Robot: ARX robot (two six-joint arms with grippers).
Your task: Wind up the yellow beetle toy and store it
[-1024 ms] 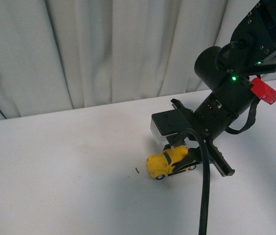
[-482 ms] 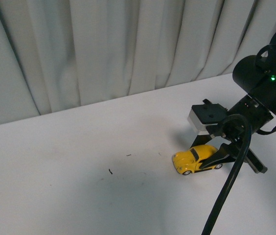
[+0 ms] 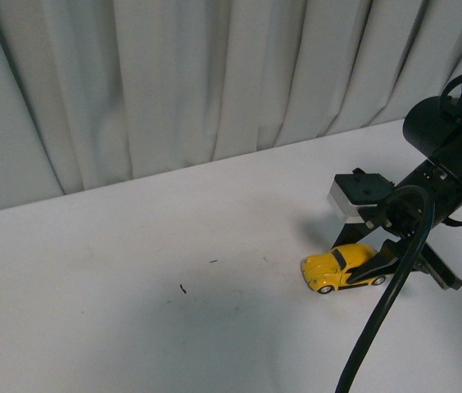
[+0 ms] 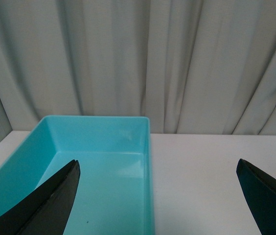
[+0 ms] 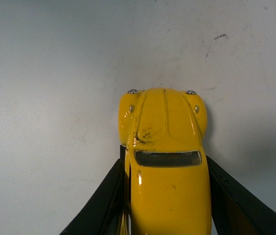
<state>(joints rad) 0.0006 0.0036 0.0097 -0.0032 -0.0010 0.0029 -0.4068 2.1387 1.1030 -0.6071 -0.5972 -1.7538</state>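
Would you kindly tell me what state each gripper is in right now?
Left gripper: open, holding nothing.
Right gripper: shut on the yellow beetle toy.

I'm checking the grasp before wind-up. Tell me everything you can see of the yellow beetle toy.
The yellow beetle toy is a small rounded car of glossy yellow plastic, with black wheels, dark windows and two small silver headlights. Dark scuffs mark its bonnet. It stands upright, wheels on the white table, with its nose pointing away from the right pincer, whose black fingers hug both flanks of its rear half. Nothing else touches it.
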